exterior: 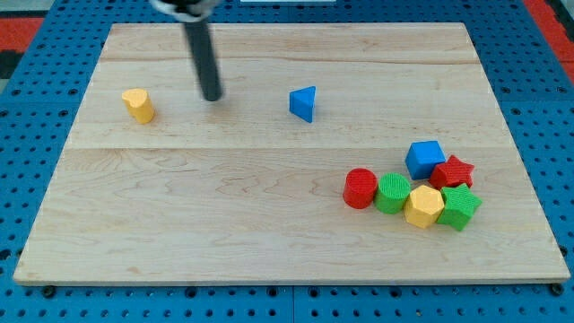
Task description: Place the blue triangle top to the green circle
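Our rod carries no fingers; my tip rests upper left on the table, between the yellow block and the blue triangle; the green circle sits lower right, well apart.

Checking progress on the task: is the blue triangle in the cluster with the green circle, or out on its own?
Out on its own: the blue triangle sits apart, above-left of the green circle.
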